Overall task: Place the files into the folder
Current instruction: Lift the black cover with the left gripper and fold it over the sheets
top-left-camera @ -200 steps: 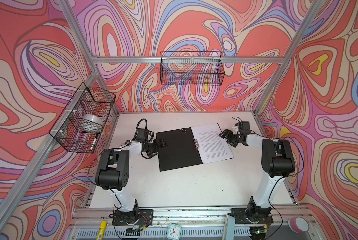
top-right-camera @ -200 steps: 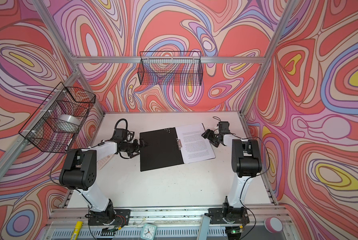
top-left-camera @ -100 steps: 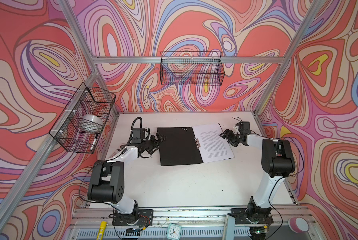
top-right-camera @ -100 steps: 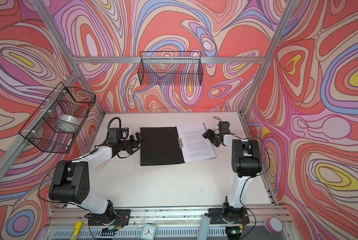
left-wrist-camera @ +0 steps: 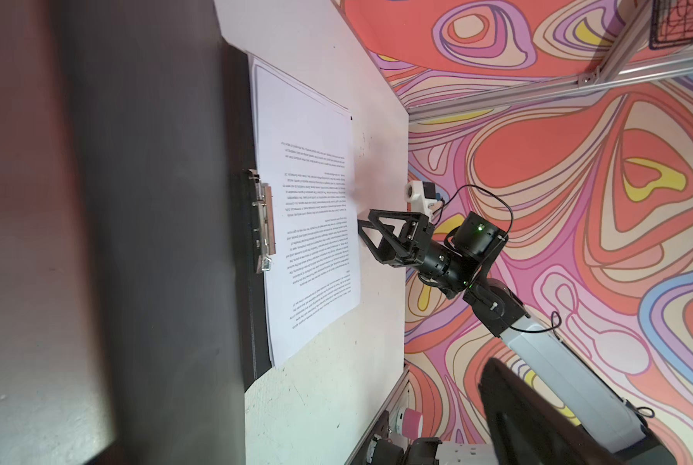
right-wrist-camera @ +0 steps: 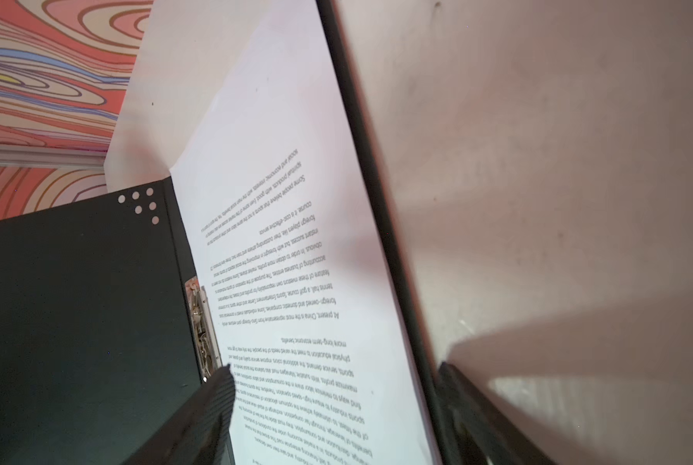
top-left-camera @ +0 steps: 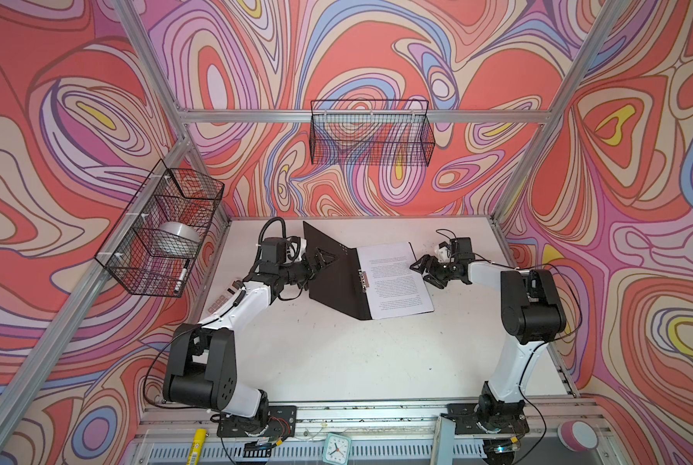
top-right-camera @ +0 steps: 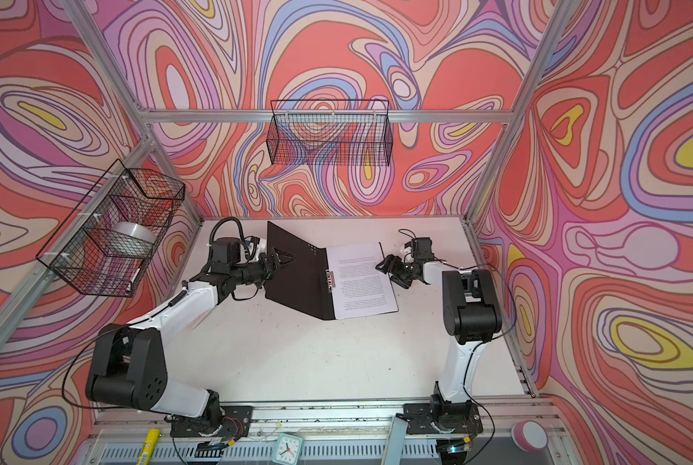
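The folder [top-left-camera: 333, 282] [top-right-camera: 296, 277] lies open, black inside up, with its left cover raised steeply off the table. The files [top-left-camera: 397, 282] [top-right-camera: 361, 282] [left-wrist-camera: 308, 221] [right-wrist-camera: 296, 241] lie on its right half beside the metal clip [top-left-camera: 363, 277] [left-wrist-camera: 264, 225]. My left gripper [top-left-camera: 322, 261] [top-right-camera: 280, 259] is open at the raised cover's left edge, with one finger against its black inner face. In the left wrist view the cover fills the near side as a dark blur. My right gripper [top-left-camera: 423, 271] [top-right-camera: 389, 269] [right-wrist-camera: 335, 366] is open, its jaws straddling the right edge of the files and folder.
A beige calculator [top-left-camera: 224, 300] lies under my left forearm by the left wall. Wire baskets hang on the left wall [top-left-camera: 159, 229] and the back wall [top-left-camera: 371, 137]. A small clock [top-left-camera: 336, 449], a yellow marker [top-left-camera: 198, 443] and a pink roll [top-left-camera: 578, 435] sit beyond the front rail.
My left gripper has swung up and toward the back, tipping the folder's left cover from flat to steeply raised. The right gripper has stayed at the files' right edge.
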Tool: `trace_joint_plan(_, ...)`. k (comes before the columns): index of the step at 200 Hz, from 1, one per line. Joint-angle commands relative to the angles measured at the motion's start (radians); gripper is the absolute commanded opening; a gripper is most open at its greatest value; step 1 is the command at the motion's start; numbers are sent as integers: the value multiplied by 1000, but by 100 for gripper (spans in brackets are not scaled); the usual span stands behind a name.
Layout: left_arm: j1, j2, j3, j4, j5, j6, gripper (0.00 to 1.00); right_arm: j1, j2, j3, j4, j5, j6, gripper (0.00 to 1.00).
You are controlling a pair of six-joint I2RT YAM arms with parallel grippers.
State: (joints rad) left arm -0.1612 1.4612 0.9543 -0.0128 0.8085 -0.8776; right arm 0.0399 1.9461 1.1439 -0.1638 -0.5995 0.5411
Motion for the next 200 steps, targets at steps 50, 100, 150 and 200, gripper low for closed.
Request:
trace_joint_plan(50, -14, -168, 66, -237, -28, 140, 100, 95, -45, -128, -25, 15, 48, 83)
trace_joint_plan(100, -34, -221, 55, -297, -27, 177, 100, 219, -90, -211, 103, 64, 194, 84)
trace_joint_plan(150, -112, -235, 64, -316, -71, 191, 100, 270, -130, -212, 161, 90, 229, 87)
trace_joint_plan(200, -305, -149, 77, -243, -172, 170, 100, 110, -356, -191, -25, 242, 187, 98)
